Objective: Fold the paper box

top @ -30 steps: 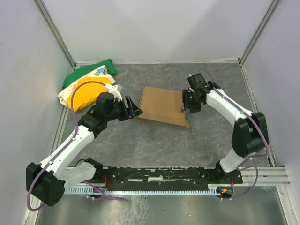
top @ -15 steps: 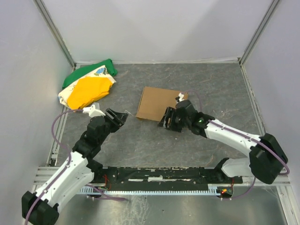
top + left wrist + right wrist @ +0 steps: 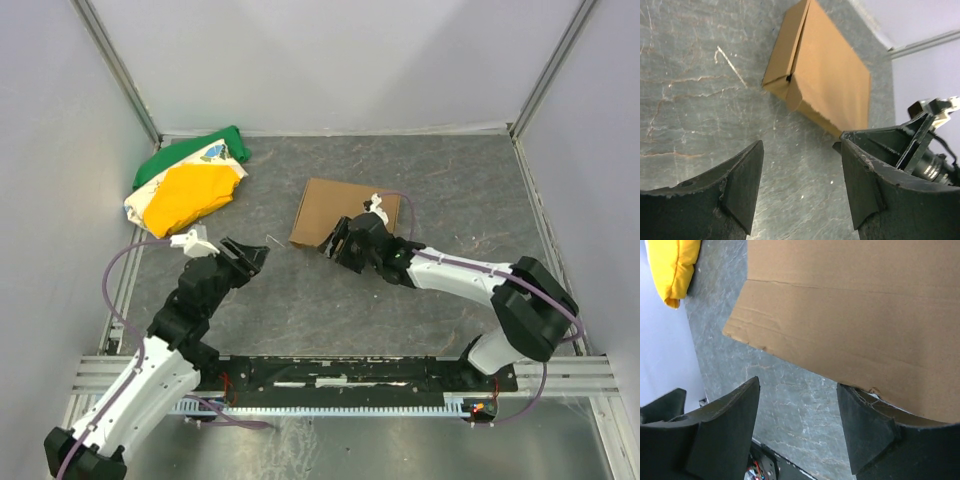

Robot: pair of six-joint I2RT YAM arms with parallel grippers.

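The grey, stone-patterned table (image 3: 300, 310) carries everything. The left hand (image 3: 256, 254), fingers spread wide and empty, sits near-left of the paper box (image 3: 345, 205). The right hand (image 3: 332, 250), also spread and empty, is at the box's near edge. The paper box lies flat. A cloth bundle (image 3: 190, 185) lies far-left of it. Pale walls (image 3: 330, 60) stand beyond.

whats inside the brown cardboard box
Cannot tell: the paper box lies closed and flat on the grey table, its top panel covering the inside. Only a thin dark slit shows at one corner flap.
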